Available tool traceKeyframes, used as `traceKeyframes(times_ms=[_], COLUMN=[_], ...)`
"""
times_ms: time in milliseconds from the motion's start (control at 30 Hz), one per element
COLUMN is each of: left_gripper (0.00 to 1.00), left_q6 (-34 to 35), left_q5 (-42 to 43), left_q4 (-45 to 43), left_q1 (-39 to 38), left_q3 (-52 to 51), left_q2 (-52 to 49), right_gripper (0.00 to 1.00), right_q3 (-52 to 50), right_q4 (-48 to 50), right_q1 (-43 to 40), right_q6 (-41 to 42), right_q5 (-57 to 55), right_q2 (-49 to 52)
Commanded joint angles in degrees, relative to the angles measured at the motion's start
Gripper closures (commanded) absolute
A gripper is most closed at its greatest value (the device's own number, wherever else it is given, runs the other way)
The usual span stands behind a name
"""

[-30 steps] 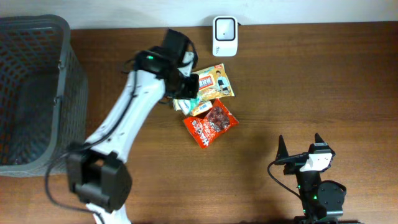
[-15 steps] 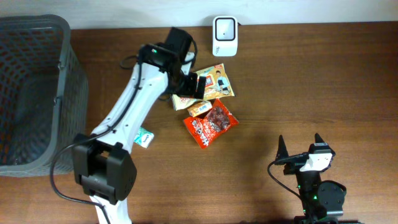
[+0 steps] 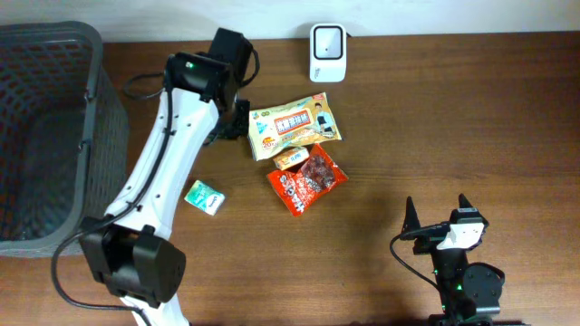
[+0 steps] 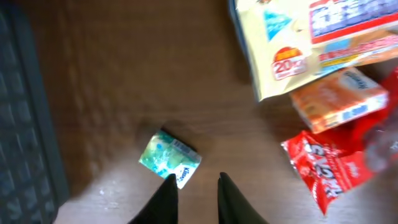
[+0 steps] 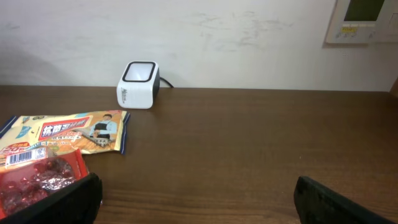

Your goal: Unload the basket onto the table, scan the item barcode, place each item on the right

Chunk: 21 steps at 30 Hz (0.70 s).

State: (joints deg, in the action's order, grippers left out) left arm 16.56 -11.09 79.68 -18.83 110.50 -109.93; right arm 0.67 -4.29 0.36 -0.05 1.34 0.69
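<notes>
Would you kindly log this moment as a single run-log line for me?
left gripper: narrowly open, empty | green packet: lying on table, unheld | scanner: at far edge | right gripper: open, empty

The dark wooden bench (image 3: 453, 136) carries a mesh basket (image 3: 107, 109) at left and a white scanner (image 3: 327, 41) at the back. A yellow snack packet (image 3: 294, 124), small orange packet (image 3: 292, 159) and red bag (image 3: 306, 179) cluster together, and a green packet (image 3: 205, 197) lies apart.
</notes>
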Motion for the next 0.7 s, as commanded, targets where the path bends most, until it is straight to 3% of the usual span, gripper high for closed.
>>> traceKeyframes(times_ms=[0, 133, 433, 667], left_gripper=[0.92, 1.00, 1.00, 1.00], left_q6=[4.0, 8.1, 14.3, 16.9], left_q5=[-3.6, -6.4, -13.4, -12.3], left_q4=[-0.8, -3.1, -11.5, -15.6], left_q1=[0.0, 0.0, 0.2, 0.2], left_q3=[-6.2, -13.1, -28.9, -35.2], left_q2=[0.8, 0.8, 0.8, 0.8], right_gripper=[0.02, 0.02, 0.02, 0.02], right_q3=[-0.3, -0.3, -0.3, -0.3], right_q4=[-0.3, -0.3, -0.3, -0.3], right_q1=[0.3, 0.3, 0.3, 0.3], right_q6=[-0.2, -0.2, -0.2, -0.2], right_q5=[-0.7, -0.7, -0.7, -0.7], right_q2=[-0.3, -0.3, -0.3, -0.3])
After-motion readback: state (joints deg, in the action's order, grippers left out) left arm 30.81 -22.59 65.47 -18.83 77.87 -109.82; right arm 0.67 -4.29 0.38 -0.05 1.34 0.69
